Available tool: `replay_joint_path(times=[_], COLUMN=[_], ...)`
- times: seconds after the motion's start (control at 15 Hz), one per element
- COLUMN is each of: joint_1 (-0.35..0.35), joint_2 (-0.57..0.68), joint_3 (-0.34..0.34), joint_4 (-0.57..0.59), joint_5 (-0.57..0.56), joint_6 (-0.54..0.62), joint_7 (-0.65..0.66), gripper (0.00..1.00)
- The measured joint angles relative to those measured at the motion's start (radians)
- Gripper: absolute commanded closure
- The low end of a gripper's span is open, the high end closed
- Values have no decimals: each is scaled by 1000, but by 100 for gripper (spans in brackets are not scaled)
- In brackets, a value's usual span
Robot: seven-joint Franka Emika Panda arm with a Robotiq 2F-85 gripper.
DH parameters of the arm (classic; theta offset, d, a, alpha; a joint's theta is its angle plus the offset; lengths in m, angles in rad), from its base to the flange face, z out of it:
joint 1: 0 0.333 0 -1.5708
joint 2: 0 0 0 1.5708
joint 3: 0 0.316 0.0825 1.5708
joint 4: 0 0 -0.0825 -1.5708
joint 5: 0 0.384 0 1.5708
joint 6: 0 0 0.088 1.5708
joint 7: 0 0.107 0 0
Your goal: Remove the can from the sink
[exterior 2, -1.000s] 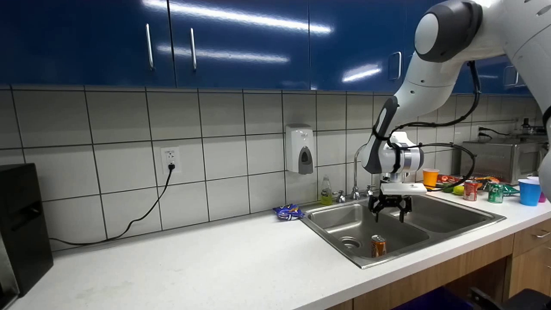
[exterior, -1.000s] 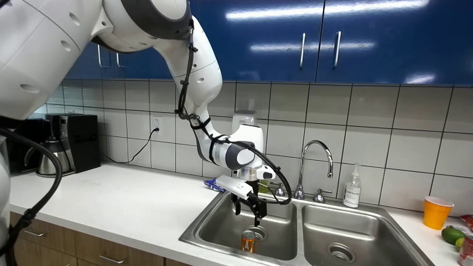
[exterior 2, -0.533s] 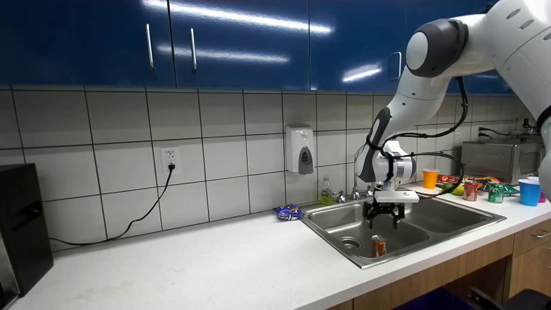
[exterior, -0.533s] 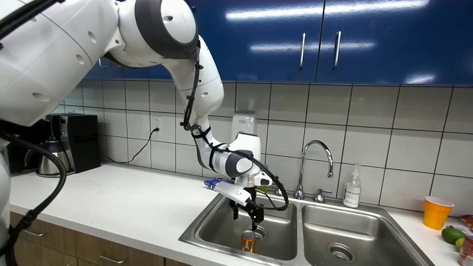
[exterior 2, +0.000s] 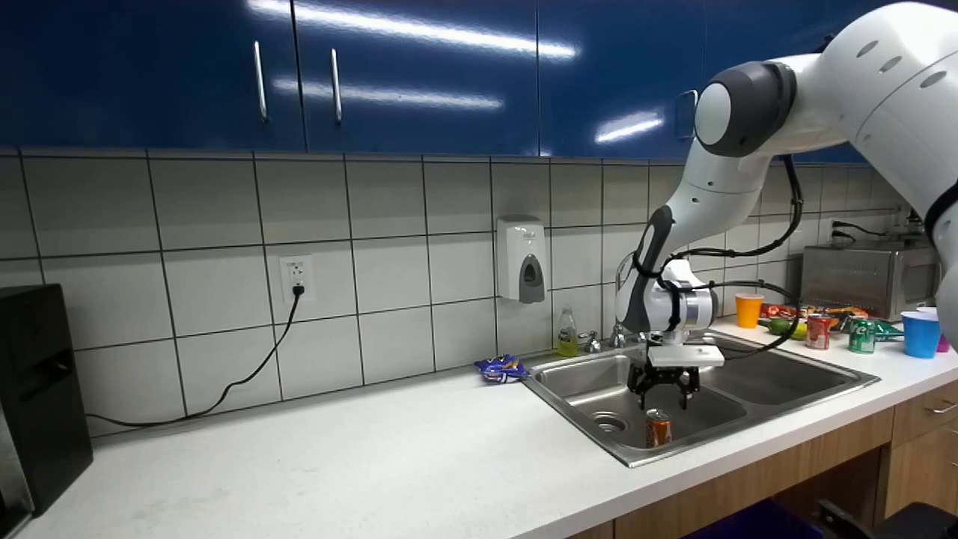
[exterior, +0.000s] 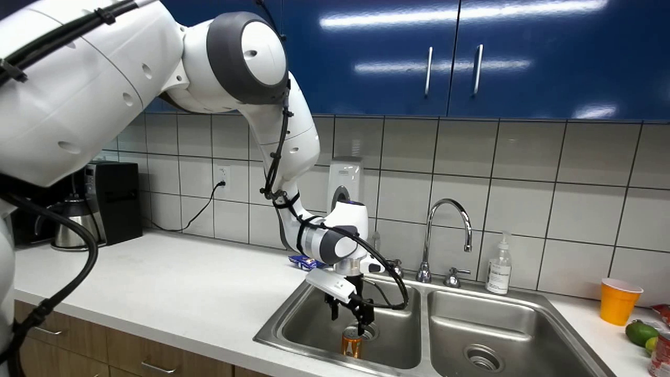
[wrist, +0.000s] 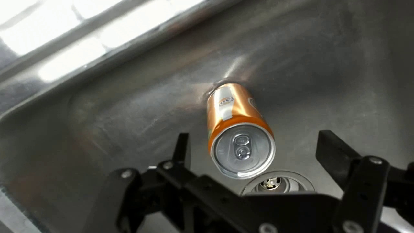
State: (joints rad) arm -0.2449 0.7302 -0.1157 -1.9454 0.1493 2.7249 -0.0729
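Observation:
The orange can (exterior: 352, 344) with a pale band stands upright in the left basin of the steel sink (exterior: 309, 337) in an exterior view. It also shows in an exterior view (exterior 2: 658, 432), near the basin's front wall. My gripper (exterior: 348, 324) is open and empty, pointing down above and slightly behind the can; it also shows in an exterior view (exterior 2: 663, 405). In the wrist view the can (wrist: 243, 149) shows its lid between the open fingers (wrist: 336, 155) of the gripper (wrist: 254, 140), closer to the left finger and touching neither. Its base is farther up the view.
A round drain (wrist: 281, 181) lies beside the can. A chrome faucet (exterior: 432, 230) and a soap bottle (exterior: 499, 269) stand behind the sink. A blue packet (exterior 2: 501, 368) lies on the counter by the sink. An orange cup (exterior: 619, 302) and a green can (exterior 2: 862, 335) stand past it.
My gripper has moved down into the basin toward the can, also shifting slightly left in one exterior view. It has stayed open. The can has not moved.

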Motion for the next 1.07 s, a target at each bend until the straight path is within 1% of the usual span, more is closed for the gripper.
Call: replay_joint_path(times=[1.07], joint_1=[7], joint_2=[149], joint_3=[2], joint_4=[100], joint_5=[-32], joint_6=[59], joint_7=[0], gripper=[0])
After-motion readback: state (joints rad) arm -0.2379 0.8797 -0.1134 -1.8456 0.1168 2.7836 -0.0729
